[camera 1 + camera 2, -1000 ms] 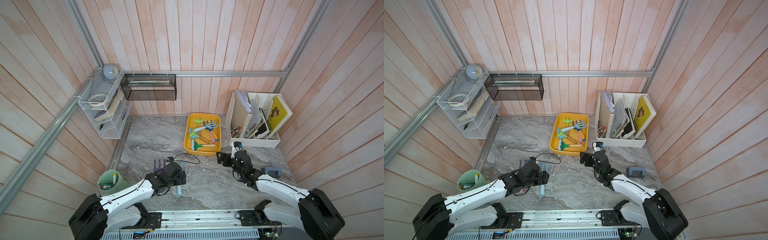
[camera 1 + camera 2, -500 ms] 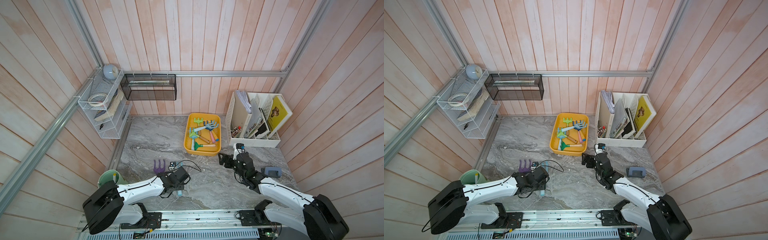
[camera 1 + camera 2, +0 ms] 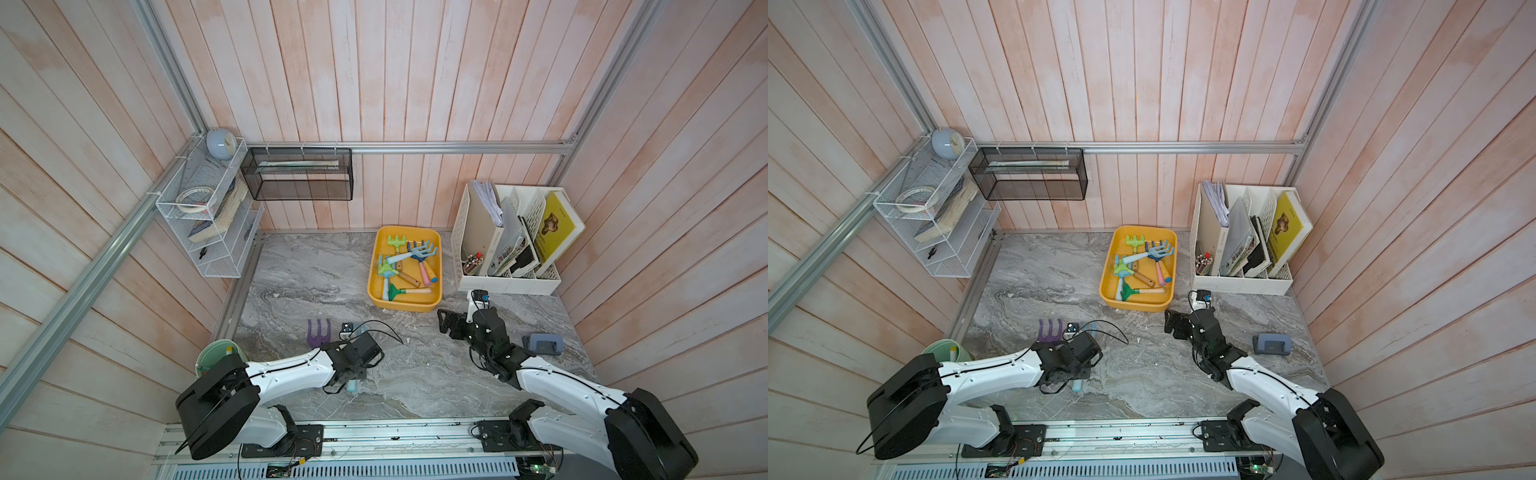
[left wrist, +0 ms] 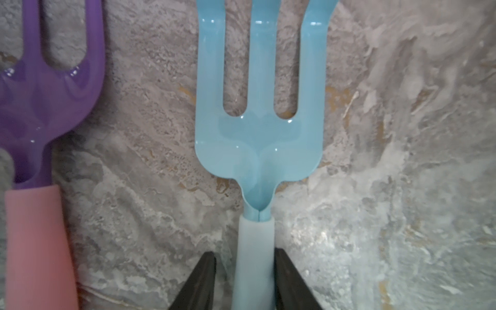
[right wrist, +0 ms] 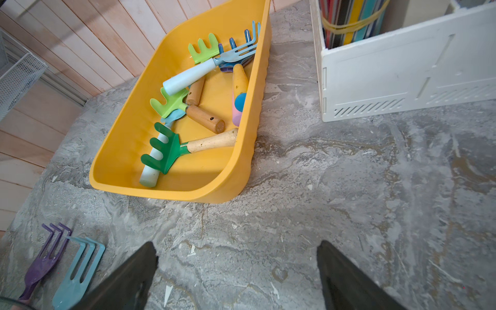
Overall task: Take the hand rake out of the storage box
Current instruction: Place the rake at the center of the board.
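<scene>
Blue rake (image 4: 259, 139): lying on table (image 4: 402, 161), outside storage box (image 3: 405, 305), beside purple rake (image 4: 45, 102); tine tips being cut off.
Left gripper (image 4: 244, 253): jaws slightly apart, blue handle being flanked.
Right gripper (image 5: 237, 244): being held wide apart.

No legible text, label or number; marks on the yellow book (image 3: 557, 226) too small.

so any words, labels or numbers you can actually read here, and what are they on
Nothing is legible.
Yellow book: tiny print on the cover, too small to read.
Cream box file: mark on its front edge, too blurred.
Clock: dial marks too small.
</scene>
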`<state>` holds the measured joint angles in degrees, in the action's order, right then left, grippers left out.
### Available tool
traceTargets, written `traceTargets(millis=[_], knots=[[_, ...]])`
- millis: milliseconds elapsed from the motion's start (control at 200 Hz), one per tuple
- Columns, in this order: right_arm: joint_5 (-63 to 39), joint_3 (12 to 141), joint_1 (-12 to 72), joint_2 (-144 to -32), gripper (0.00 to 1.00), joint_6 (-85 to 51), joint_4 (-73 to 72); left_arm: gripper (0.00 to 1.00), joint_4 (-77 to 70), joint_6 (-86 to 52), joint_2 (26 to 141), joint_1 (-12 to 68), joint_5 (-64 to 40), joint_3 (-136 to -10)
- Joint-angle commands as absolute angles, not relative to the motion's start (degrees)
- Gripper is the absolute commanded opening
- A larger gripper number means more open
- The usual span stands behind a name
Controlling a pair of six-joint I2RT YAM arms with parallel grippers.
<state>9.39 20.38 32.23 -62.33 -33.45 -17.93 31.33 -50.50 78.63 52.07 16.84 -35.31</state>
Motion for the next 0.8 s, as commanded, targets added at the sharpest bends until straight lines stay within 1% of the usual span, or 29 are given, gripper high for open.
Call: traceTargets(millis=[0, 230, 365, 440, 485, 565, 695, 755, 795], knots=[[11.0, 19.3, 32.5, -61.5, 0.95, -34.5, -17.6, 0.36, 32.1, -48.9, 77.3, 50.3, 17.5, -36.1], [11.4, 18.7, 32.6, -60.7, 0.95, -34.9, -17.4, 0.34, 29.3, -46.3, 75.8, 46.8, 15.4, -33.7], [11.6, 18.3, 32.6, -60.0, 0.95, -34.8, -17.2, 0.3, 29.1, -46.0, 76.1, 46.5, 15.5, -34.5], [11.7, 18.1, 32.6, -59.6, 0.95, -34.8, -17.1, 0.3, 29.3, -45.5, 76.5, 46.4, 15.5, -35.4], [11.7, 18.0, 32.5, -59.5, 0.96, -34.8, -16.9, 0.37, 30.0, -45.5, 76.7, 46.4, 15.7, -35.8], [11.9, 17.8, 32.5, -58.9, 0.96, -34.8, -16.9, 0.44, 31.1, -45.1, 76.8, 46.4, 16.1, -36.9], [12.0, 17.3, 32.6, -58.3, 0.96, -34.7, -17.0, 0.63, 33.9, -44.7, 77.5, 46.4, 17.2, -39.2], [11.9, 17.2, 32.6, -58.1, 0.96, -34.7, -16.9, 0.68, 35.5, -44.8, 77.7, 46.6, 18.0, -40.1], [11.8, 17.1, 32.6, -57.9, 0.95, -34.7, -17.1, 0.76, 36.2, -44.8, 77.6, 46.8, 18.7, -40.6]])
